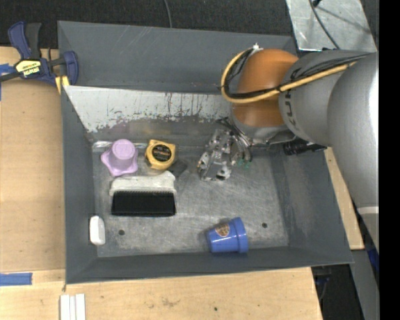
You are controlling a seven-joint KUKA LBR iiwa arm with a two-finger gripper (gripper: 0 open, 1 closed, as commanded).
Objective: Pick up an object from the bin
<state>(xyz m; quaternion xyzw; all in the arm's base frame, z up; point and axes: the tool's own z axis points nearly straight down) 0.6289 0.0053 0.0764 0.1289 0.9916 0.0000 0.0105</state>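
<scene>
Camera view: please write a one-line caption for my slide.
Gripper over the bin floor, right of a yellow tape measure; a blue cup lies near the front wall.

Bin [187, 52]: lilac cup [120, 157]; tape measure [160, 154]; brush [143, 202]; blue cup [228, 237]

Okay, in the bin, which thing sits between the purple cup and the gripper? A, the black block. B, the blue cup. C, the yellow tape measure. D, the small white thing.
C: the yellow tape measure lies just right of the purple cup, and the gripper is further right, roughly level with both.
</scene>
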